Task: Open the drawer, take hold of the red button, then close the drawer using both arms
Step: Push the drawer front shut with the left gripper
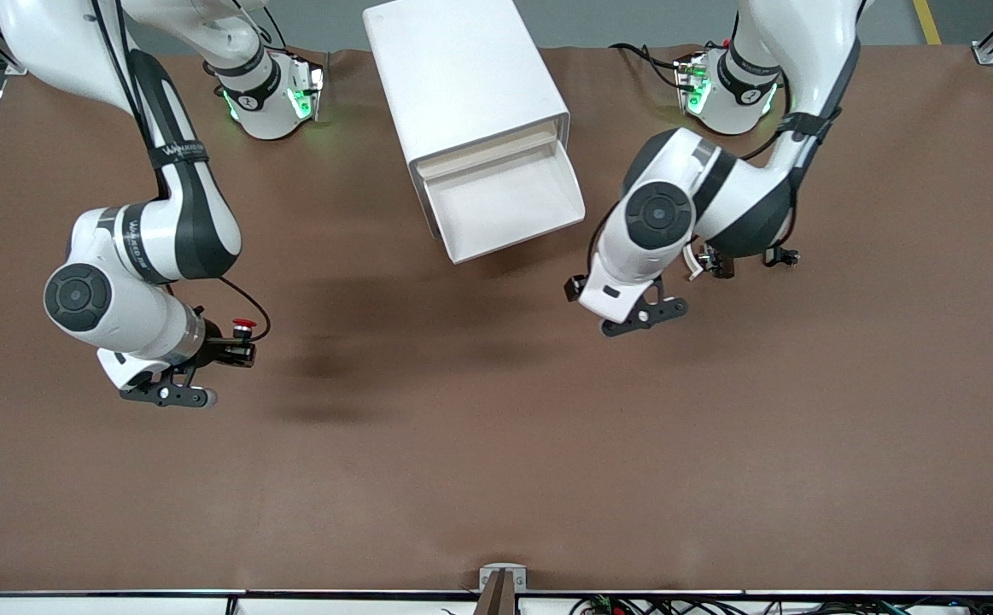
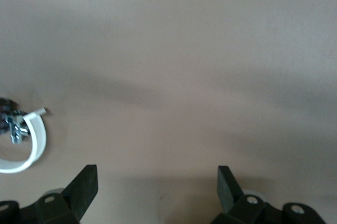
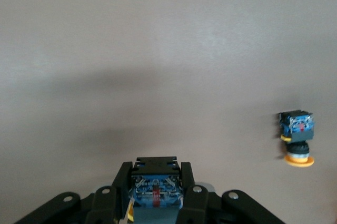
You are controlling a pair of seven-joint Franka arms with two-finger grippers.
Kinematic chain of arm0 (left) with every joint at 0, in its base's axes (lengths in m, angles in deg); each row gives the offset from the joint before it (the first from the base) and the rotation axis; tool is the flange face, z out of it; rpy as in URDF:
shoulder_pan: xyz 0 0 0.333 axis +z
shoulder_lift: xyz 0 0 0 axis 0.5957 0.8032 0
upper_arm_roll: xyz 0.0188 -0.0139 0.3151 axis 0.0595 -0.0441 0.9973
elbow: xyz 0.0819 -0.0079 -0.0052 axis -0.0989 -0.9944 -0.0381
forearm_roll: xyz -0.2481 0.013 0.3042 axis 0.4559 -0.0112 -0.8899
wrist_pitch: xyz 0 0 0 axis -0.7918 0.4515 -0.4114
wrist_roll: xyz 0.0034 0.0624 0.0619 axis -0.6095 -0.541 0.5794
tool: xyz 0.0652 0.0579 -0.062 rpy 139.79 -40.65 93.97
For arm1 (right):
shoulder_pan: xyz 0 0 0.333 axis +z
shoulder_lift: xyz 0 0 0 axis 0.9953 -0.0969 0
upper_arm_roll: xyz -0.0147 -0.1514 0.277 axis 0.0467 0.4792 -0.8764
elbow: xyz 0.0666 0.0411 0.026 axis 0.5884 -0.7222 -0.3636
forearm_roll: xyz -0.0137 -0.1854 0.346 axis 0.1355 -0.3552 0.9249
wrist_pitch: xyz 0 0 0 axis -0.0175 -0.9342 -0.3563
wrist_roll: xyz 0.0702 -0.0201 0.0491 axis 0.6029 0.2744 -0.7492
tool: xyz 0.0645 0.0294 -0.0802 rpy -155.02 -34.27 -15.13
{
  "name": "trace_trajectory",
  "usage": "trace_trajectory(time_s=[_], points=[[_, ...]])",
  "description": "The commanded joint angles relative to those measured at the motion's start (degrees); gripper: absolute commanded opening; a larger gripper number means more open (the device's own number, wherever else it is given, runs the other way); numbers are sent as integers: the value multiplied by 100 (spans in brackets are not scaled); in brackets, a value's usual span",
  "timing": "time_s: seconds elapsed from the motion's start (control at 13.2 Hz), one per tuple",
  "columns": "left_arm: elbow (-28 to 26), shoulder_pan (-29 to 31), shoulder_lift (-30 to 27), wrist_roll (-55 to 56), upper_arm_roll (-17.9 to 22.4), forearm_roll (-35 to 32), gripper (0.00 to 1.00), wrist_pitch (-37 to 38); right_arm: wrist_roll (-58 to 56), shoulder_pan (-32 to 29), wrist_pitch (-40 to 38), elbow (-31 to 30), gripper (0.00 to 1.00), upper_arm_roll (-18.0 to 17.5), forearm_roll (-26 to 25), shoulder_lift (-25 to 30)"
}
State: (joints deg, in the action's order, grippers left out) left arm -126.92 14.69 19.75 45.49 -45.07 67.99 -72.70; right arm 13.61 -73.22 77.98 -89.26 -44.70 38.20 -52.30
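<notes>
The white cabinet [image 1: 462, 77] stands at the robots' side of the table with one drawer [image 1: 577, 184] pulled out; the tray shows nothing inside. My right gripper [image 1: 238, 350] hangs over the table toward the right arm's end, shut on the button [image 1: 243, 325], whose red cap shows. In the right wrist view the button's black-and-blue body [image 3: 156, 184] sits between the fingers [image 3: 189, 182] of the right gripper [image 3: 156, 187]. My left gripper [image 2: 158, 174] is open and holds nothing, over bare table beside the drawer, toward the left arm's end.
A second button with an orange-yellow cap [image 3: 296, 138] lies on the table, in the right wrist view only. A white ring with a small metal piece [image 2: 32, 142] lies on the table close to the left gripper. The brown mat [image 1: 496, 444] covers the table.
</notes>
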Motion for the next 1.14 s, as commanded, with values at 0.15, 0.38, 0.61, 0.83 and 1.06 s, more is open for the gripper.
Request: trace_trajectory(time_s=[0.15, 0.38, 0.61, 0.83, 1.06], points=[[-659, -387, -53, 159, -30, -72, 100, -639, -248, -304, 1194, -808, 0, -117, -357, -12], [-924, -493, -35, 80, -117, -72, 100, -1010, -583, -568, 1662, -1020, 0, -117, -357, -196], [-1030, -493, 18, 1, -398, -63, 100, -1028, -610, -682, 1785, -1029, 0, -126, -357, -337], [-1074, -485, 88, -8, -661, -55, 100, -1028, -653, -700, 1873, -1038, 0, -126, -357, -452], [-1144, -476, 97, -8, -864, 199, 100, -1019, -812, -814, 1943, -1029, 0, -143, -339, -566]])
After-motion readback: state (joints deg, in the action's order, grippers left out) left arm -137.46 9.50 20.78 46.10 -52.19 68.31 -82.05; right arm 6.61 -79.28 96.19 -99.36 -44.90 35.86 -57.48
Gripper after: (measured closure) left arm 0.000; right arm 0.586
